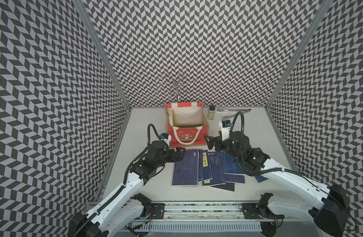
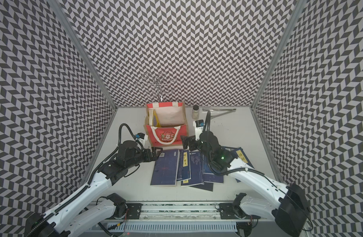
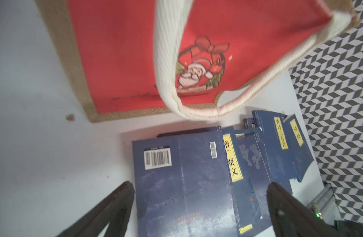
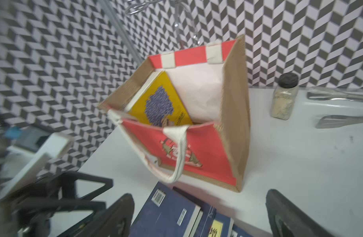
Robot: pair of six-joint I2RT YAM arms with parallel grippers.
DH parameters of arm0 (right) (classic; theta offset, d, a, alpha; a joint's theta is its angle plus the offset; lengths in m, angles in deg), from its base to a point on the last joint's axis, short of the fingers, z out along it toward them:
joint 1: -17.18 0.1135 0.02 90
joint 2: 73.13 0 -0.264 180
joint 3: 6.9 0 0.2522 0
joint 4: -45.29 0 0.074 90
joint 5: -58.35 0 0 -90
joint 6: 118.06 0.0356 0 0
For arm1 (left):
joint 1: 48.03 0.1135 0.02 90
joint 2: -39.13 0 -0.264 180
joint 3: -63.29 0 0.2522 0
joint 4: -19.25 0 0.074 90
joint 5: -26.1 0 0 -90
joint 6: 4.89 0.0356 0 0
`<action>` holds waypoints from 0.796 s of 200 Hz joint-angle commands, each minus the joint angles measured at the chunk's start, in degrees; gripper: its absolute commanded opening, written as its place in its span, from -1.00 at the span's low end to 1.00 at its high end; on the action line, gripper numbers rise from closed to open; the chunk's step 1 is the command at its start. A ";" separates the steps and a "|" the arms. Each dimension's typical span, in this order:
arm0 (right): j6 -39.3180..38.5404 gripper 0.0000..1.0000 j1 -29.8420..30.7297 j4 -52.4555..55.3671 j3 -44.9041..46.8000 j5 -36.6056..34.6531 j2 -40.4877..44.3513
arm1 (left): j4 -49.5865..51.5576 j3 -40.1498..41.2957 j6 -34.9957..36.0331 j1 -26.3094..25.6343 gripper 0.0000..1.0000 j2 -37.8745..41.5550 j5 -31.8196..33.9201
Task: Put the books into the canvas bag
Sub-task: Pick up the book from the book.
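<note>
Bimanual robot at a white surface (image 1: 147, 184) inside chevron-patterned walls. The canvas bag (image 1: 202, 134) stands upright and open at the middle of the far edge. It has a red front, tan sides and a white lining, and one white handle (image 3: 166, 67) droops over a cartoon Santa in a wreath. No words on the bag can be read. A bright yellow book (image 4: 156, 102) with a purple tree on its cover already leans inside against the bag's left wall, with pale page edges behind it. The remaining books (image 1: 185, 168) are thin navy paperbacks, fanned out and overlapping in the middle of the surface, just in front of the bag. The left gripper (image 1: 180, 153) hovers over the far corner of the largest navy book, its jaws spread wide and empty. The right gripper (image 1: 209, 142) hangs beside the bag's front right corner, its jaws also spread and empty. The work looks to be between loads, with the next book not yet grasped. The thin books lie flat, so the next move probably means getting an edge up before pinching, then clearing the drooping handle. Readable writing: a yellow label (image 3: 232, 158) reads "增广贤文" and another (image 3: 280, 132) appears to read "唐诗三百首". A third label is too blurred to read. Two barcode stickers (image 3: 157, 158) mark the largest book. A spice jar (image 1: 212, 112) and metal tongs (image 1: 234, 110) sit along the far edge, to the right of the bag.
</note>
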 commanded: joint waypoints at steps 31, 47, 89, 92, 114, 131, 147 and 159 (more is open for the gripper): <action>2.53 0.99 4.63 -7.51 13.42 11.05 2.36 | -8.98 9.67 -7.64 -2.38 0.99 1.76 -1.26; 2.80 0.99 5.64 -7.42 13.60 11.77 0.23 | -8.88 11.29 -8.09 -2.45 0.99 1.59 -0.89; 5.59 0.99 7.30 -10.61 14.93 13.89 -4.42 | -9.68 15.26 -8.94 -2.70 0.99 2.47 0.76; 5.73 0.99 7.43 -10.95 15.11 13.97 -4.63 | -10.04 15.59 -8.92 -2.68 0.99 2.45 0.54; 6.44 0.99 7.85 -10.74 15.34 12.98 -5.66 | -11.85 16.66 -9.20 -2.70 0.99 1.34 -0.92; 5.95 0.99 7.85 -9.70 14.92 11.87 -6.08 | -13.00 17.32 -9.25 -2.85 0.99 0.63 -1.78; 5.74 0.99 7.85 -9.34 14.58 11.62 -6.55 | -14.19 17.80 -9.62 -3.11 0.99 0.79 -2.95; 6.09 0.99 7.85 -9.30 14.35 11.38 -7.20 | -14.94 17.99 -9.99 -3.85 0.99 1.26 -3.11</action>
